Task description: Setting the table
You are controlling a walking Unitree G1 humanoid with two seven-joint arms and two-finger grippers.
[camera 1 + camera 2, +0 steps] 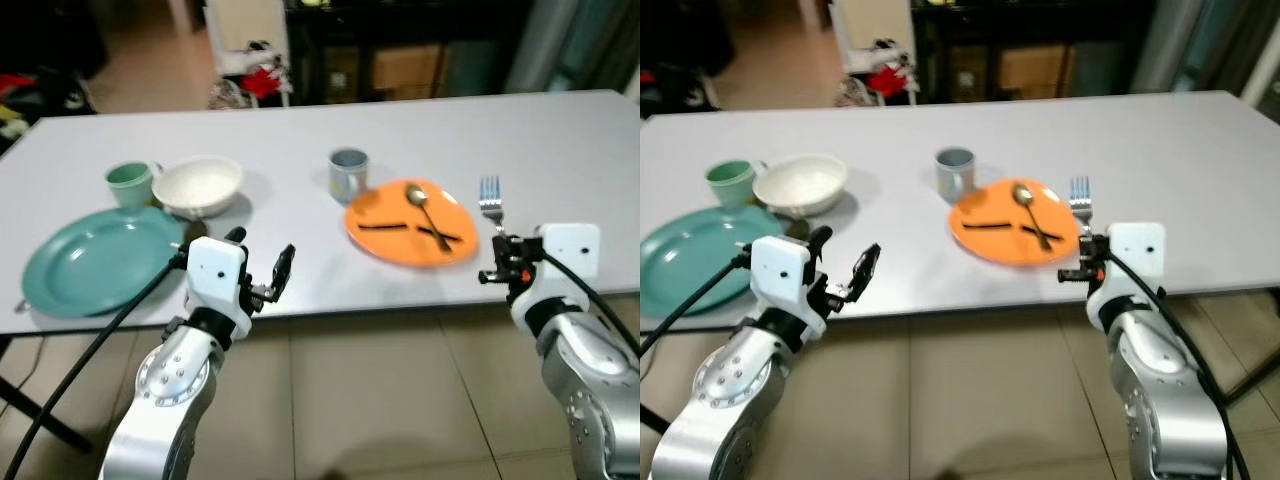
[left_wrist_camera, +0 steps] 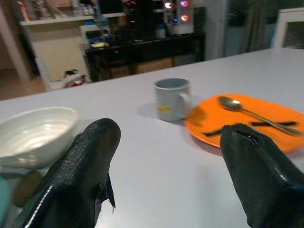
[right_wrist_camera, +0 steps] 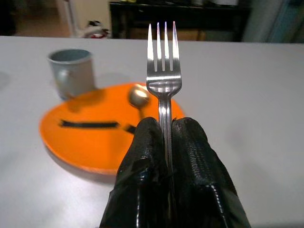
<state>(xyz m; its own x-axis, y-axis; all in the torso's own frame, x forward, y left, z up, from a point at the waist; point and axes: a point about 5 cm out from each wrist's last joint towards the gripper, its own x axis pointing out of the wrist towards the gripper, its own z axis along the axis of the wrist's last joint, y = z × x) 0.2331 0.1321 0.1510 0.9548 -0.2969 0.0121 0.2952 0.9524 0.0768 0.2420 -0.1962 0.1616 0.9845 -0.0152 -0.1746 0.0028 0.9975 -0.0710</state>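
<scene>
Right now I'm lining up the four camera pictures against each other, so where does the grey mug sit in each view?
Left eye view: grey mug mid-table, just behind the orange plate.
Right eye view: mug at that plate's far-left rim.
Left wrist view: mug between the open left pincer's fingers, beside the plate.
Right wrist view: mug beyond the plate, off to the side of the fork held by the right pincer.
Shared landmark: the orange plate with its spoon.

Fork (image 3: 164, 83) is reading as polished metal, mirror-bright tines. Right gripper (image 3: 165, 142) fingers are showing matt black, rough-textured rubbery skin. Orange plate (image 3: 95, 137) is looking smooth, semi-gloss. Spoon (image 2: 247, 110) is glinting metal. White bowl (image 2: 33, 135) is shining like glazed ceramic. Table (image 1: 300, 140) is looking smooth, matt.
</scene>
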